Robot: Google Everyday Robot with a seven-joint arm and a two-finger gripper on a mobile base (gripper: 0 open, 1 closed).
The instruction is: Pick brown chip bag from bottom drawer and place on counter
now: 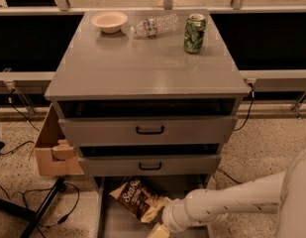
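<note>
The brown chip bag [134,198] lies on the floor of the open bottom drawer [110,221], at its back, tilted, with white script lettering facing up. My white arm reaches in from the right, and the gripper [159,230] is low inside the drawer at the picture's bottom edge. It is just below and to the right of the bag's pale yellow end and is partly cut off. The grey counter [142,66] is the top of the cabinet above.
On the counter stand a beige bowl [109,21], a plastic bottle lying on its side [155,25] and a green can [194,33]. Two upper drawers with black handles [149,130] stand slightly open. An open cardboard box [52,152] sits left of the cabinet, above floor cables.
</note>
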